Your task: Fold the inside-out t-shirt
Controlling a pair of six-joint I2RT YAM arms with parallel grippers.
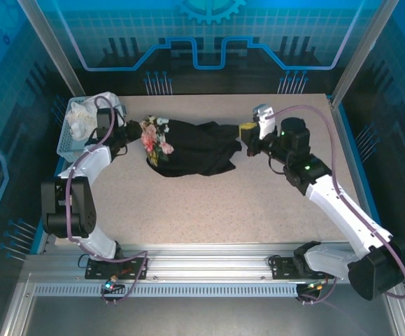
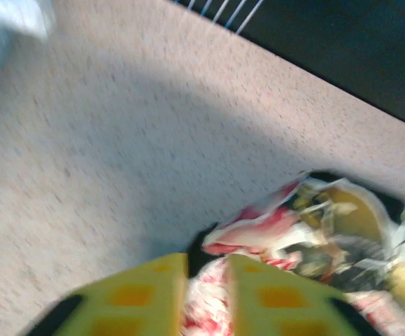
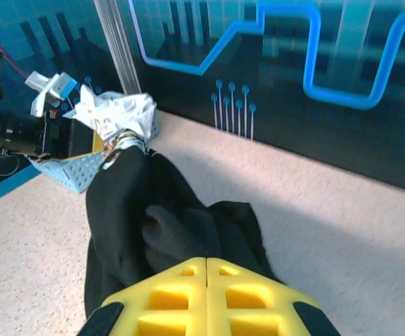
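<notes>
Folding is not begun: t-shirt (image 1: 195, 147) lies bunched between slightly parted left gripper (image 2: 208, 264) and right gripper (image 3: 207, 262) clamped on it

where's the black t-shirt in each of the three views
top external: t-shirt bunched at upper centre, print at its left end.
left wrist: lower right, printed side showing, blurred.
right wrist: centre-left, black fabric running up from the bottom edge.
shared landmark: blue basket, left of the t-shirt in top external, upper left in right wrist.
</notes>
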